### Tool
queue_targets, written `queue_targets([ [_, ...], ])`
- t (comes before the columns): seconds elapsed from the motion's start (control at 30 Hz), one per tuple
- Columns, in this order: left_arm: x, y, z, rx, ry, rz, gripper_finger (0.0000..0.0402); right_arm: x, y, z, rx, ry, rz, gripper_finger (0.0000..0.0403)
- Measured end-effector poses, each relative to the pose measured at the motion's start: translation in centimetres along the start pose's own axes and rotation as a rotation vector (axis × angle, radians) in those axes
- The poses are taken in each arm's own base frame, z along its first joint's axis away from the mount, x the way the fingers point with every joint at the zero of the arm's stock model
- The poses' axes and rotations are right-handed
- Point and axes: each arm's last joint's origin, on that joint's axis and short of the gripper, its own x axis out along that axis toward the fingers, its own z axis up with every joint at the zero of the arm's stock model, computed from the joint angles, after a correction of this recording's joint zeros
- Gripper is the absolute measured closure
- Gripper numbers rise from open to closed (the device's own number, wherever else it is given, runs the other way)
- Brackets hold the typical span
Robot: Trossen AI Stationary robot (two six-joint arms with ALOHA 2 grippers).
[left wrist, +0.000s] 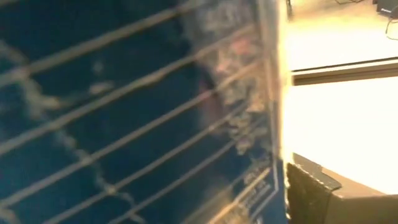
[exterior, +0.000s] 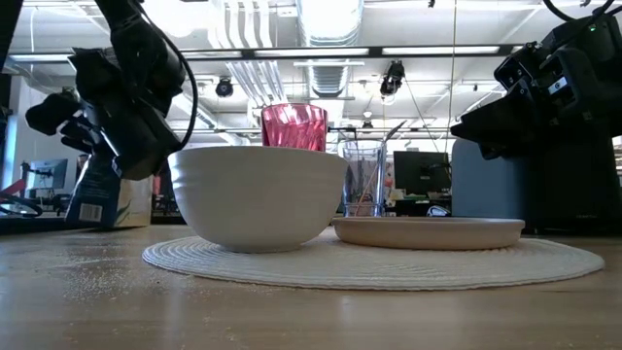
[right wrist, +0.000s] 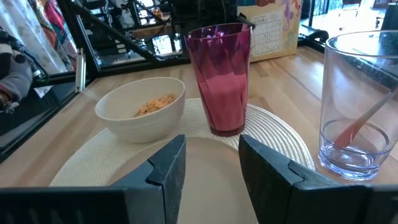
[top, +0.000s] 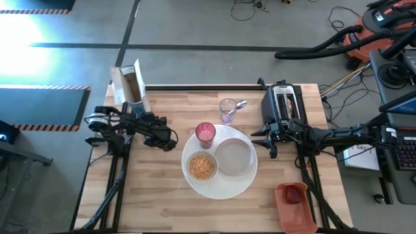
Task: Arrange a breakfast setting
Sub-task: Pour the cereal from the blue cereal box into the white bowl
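Two end effectors frame a half-laid breakfast. The left end effector [top: 170, 140] hangs just left of the placemat [top: 245, 185], right beside the cereal box [top: 130, 83]; its fingers are open. The right end effector [right wrist: 211, 163], fingers parted and empty, hovers at the placemat's right edge by the toaster [top: 284, 102]. Already on the placemat: bowl [top: 202, 167] with cereal, bare plate [top: 235, 158], pink cup [top: 205, 132]. Seemingly left: the spoon [top: 240, 104], standing in a clear glass [top: 227, 110] beyond the placemat, and the red fruit [top: 294, 194] in its tray at the near right. No toast is visible.
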Motion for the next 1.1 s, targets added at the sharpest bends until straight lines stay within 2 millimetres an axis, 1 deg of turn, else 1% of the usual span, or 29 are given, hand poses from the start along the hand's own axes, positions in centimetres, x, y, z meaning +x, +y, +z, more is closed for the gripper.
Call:
queue_targets([
  [0.13, 0.1, 0.0, 0.0, -0.012, 0.016, 0.014, 0.0151, 0.0, 0.0, 0.0, 0.000, 0.000, 0.000, 0.0264],
  [0.33, 1.2, 0.2, 0.0, -0.012, 0.010, 0.054, 0.0106, 0.0, 0.0, 0.0, 0.000, 0.000, 0.000, 0.0264],
  [0.47, 1.9, 0.4, 0.0, -0.006, -0.002, 0.072, 0.0089, 0.0, 0.0, 0.0, 0.000, 0.000, 0.000, 0.0264],
  [0.57, 1.8, 0.5, 0.0, -0.006, -0.003, 0.072, 0.0081, 0.0, 0.0, 0.0, 0.000, 0.000, 0.000, 0.0264],
  [0.7, 1.0, 0.3, 0.0, -0.015, 0.040, 0.070, 0.0072, 0.0, 0.0, 0.0, 0.000, 0.000, 0.000, 0.0264],
  [0.87, 0.2, 0.4, 0.3, 0.028, 0.104, 0.112, 0.0065, 0.0, 0.0, 0.0, 0.000, 0.000, 0.000, 0.0264],
  [0.97, -0.4, 0.5, 0.3, 0.036, 0.195, 0.146, 0.0065, 0.0, 0.0, 0.0, 0.000, 0.000, 0.000, 0.0264],
  [1.1, -1.8, 0.6, 0.6, 0.102, 0.302, 0.139, 0.0064, 0.0, 0.0, 0.0, 0.000, 0.000, 0.000, 0.0264],
])
